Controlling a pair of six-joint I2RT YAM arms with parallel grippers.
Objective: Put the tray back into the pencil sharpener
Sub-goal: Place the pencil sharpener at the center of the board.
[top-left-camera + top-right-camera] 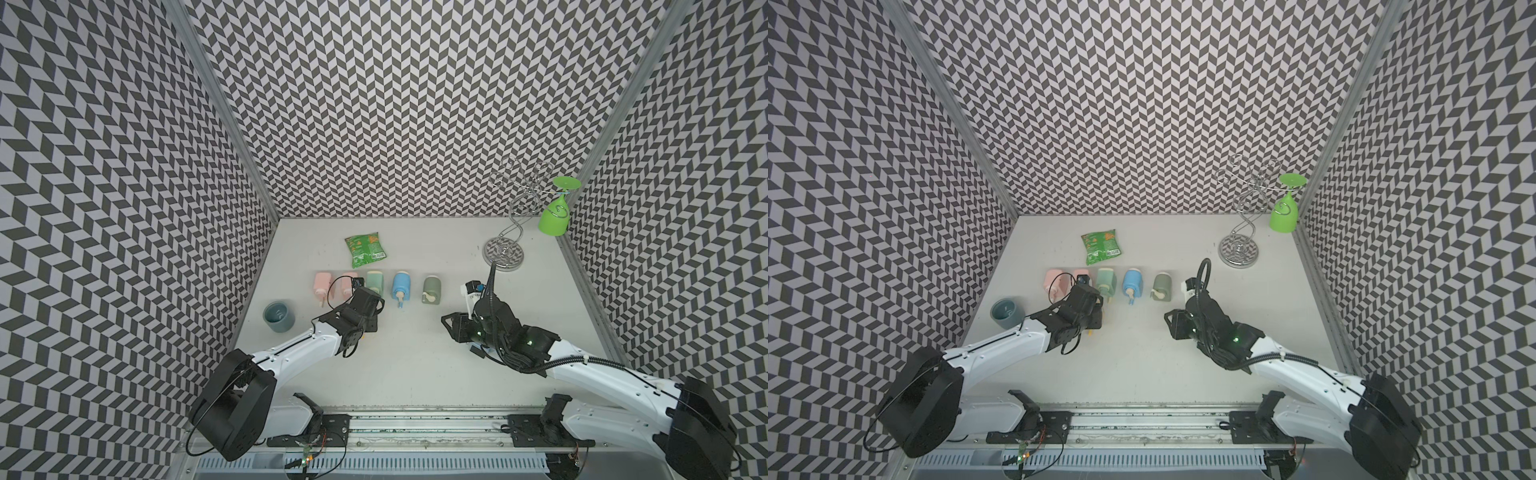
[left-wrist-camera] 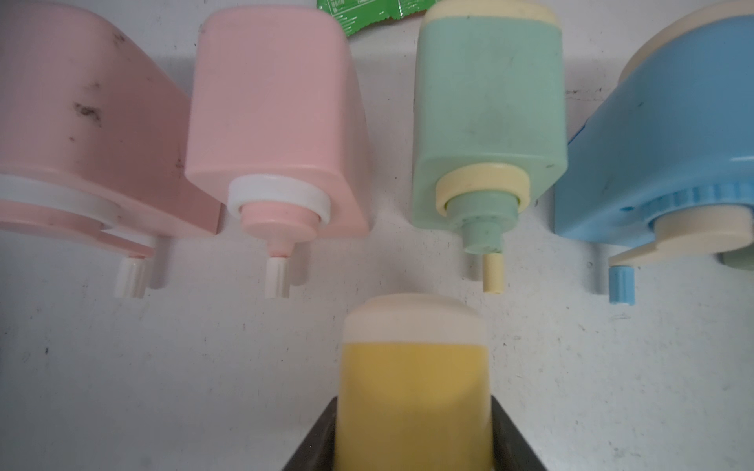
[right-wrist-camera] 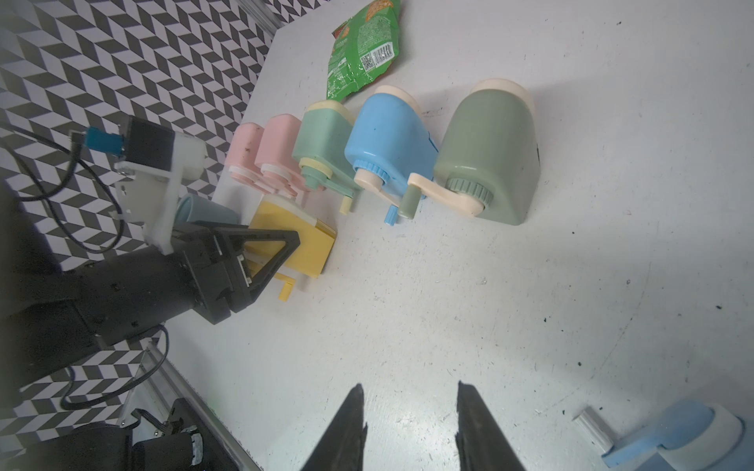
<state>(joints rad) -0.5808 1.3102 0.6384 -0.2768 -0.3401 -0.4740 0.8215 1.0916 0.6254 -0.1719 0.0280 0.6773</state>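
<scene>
Yellow sharpener point(image 3: 312, 244) sits on the table point(image 3: 530, 285), pinched between your left gripper's point(image 2: 414, 403) jaws; can't tell the tray apart from its body. The row of other sharpeners point(image 2: 489, 106) is just past those fingertips. Your right gripper point(image 3: 410, 391) is well apart, jaws spread over bare table.

Yellow sharpener point(image 2: 414, 387) between the jaws, facing pink sharpeners point(image 2: 273, 114), green sharpener point(image 2: 489, 102), blue sharpener point(image 2: 661, 163)

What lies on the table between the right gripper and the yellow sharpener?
Nothing. Only bare table lies between the right gripper and the yellow sharpener, as the right wrist view shows.
</scene>
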